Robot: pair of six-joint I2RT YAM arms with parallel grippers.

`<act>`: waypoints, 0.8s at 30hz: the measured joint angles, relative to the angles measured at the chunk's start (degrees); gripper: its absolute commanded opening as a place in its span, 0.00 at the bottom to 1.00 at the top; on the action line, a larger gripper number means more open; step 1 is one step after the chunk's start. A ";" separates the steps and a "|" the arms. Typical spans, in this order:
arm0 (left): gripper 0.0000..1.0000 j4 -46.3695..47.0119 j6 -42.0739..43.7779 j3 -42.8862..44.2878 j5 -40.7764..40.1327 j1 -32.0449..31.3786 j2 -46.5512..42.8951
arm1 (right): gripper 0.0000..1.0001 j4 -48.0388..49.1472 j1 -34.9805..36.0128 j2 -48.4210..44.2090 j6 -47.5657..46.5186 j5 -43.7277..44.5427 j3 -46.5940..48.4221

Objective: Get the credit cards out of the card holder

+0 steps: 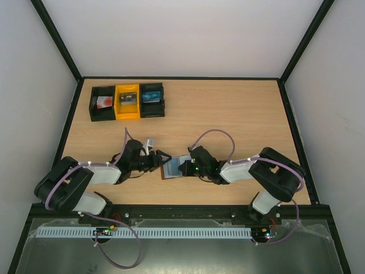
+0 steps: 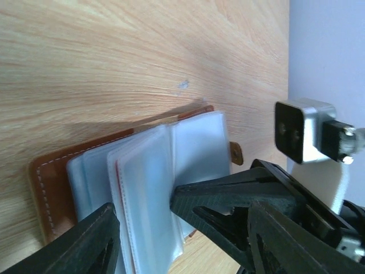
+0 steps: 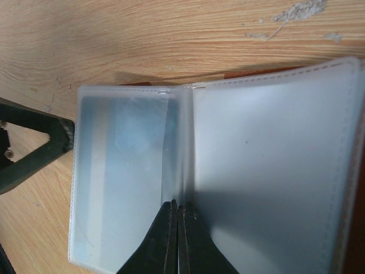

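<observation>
Nearest the lens in the left wrist view, the left gripper (image 2: 144, 205) is seen released, its black jaws held apart with several clear plastic leaves (image 2: 194, 148) of the card holder (image 2: 48, 182) standing between them; nothing is pinched. The card holder is laid open on the desk (image 2: 114, 57), between the two arms near the front edge, brown leather downward. Through the left-hand leaf in the right wrist view a bluish rectangle is made out, judged to be one of the credit cards (image 3: 122, 165), lodged inside its pocket; the black one cannot be found. Further right, the right gripper (image 3: 177, 208) is clenched, its tips pressed together at the fold between two leaves; whether a leaf is caught there cannot be told. If the left jaws are closed on a limp leaf rather than a card edge, the whole holder could be dragged or flipped shut, and the hold-down at the fold could be lost on the slick plastic. No brand, label or writing can be read.
</observation>
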 measured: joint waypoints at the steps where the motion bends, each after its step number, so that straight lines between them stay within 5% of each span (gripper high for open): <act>1: 0.65 -0.55 -0.04 0.00 -0.31 -0.04 -0.90 | 0.02 0.07 0.00 0.00 0.00 0.00 -0.04; 9: 0.67 -1.81 -0.13 0.00 -1.90 -0.90 -6.05 | 0.02 0.98 0.00 0.04 0.20 0.00 -0.48; 24: 0.69 8.00 -1.90 -1.70 -0.66 -1.22 4.09 | 0.02 3.74 0.00 0.20 1.33 -0.13 -1.81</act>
